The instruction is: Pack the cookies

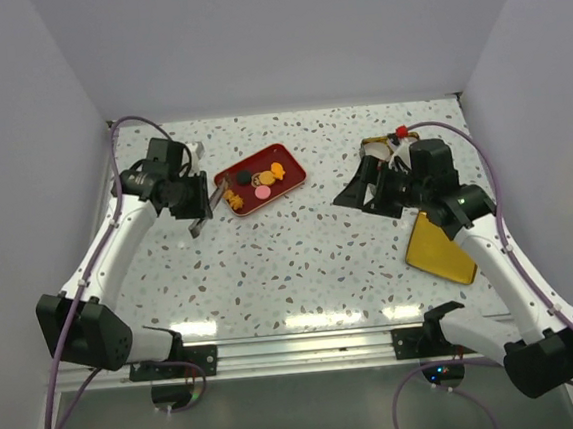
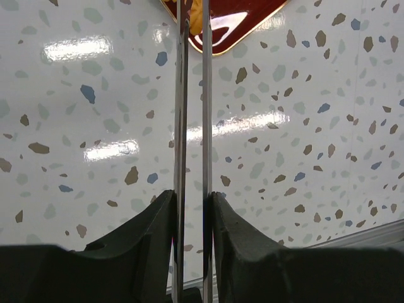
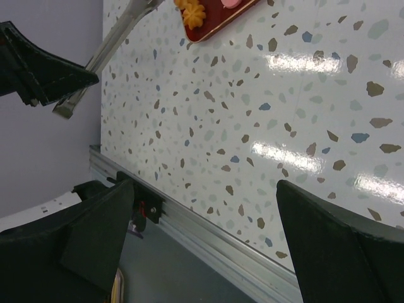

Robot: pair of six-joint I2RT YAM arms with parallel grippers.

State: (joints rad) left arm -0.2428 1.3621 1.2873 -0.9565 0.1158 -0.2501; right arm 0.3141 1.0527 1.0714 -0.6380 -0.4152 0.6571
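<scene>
Several cookies, orange, dark and one pink, lie on a red tray at the back left of the table. My left gripper is shut on a pair of metal tongs. In the left wrist view the tongs run out between the gripper's fingers, their two blades close together. The tips reach the tray's corner. My right gripper stands open and empty above the table, right of the tray. The right wrist view shows this gripper, an orange cookie and the tongs.
A flat yellow piece lies on the table under my right forearm. Behind my right wrist sits a gold-rimmed container with a small red thing beside it. Walls close in the table at the left, right and back; a metal rail borders the near edge.
</scene>
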